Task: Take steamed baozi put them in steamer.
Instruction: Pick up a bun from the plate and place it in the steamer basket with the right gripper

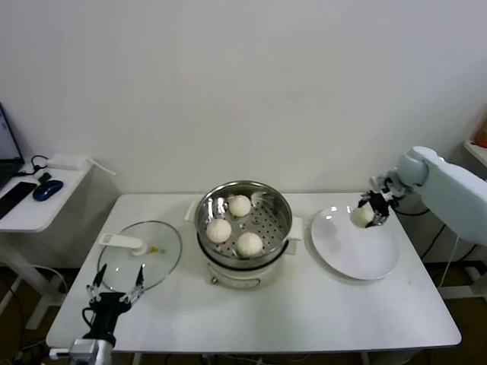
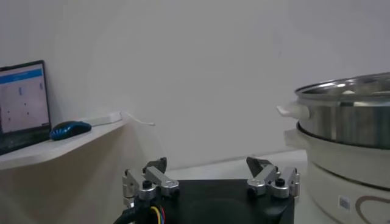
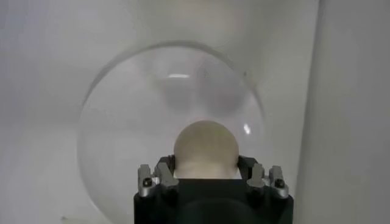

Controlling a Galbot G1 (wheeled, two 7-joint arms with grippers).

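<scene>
Gripping a bun (image 1: 361, 217), the right pincer (image 1: 374, 209) hangs over the far edge of the white plate (image 1: 358, 255), which lies toward the desk's (image 1: 304, 312) right edge. The right wrist view shows its fingers (image 3: 166, 167) pressed against both sides of the bun (image 3: 205, 148), with the plate (image 3: 122, 134) beneath. Three more buns (image 1: 240, 205) (image 1: 219, 230) (image 1: 249, 243) lie in the steel steamer (image 1: 278, 199) at the middle of the desk, set on its white pot base (image 1: 242, 275). A glass lid (image 1: 156, 255) with a white handle lies flat toward the left edge. The left pincer (image 1: 114, 293) waits at the front left corner near the lid, its fingers (image 2: 155, 176) spread wide and holding nothing. Beyond the left edge stands a side table (image 1: 30, 209) with a mouse (image 1: 47, 189).
</scene>
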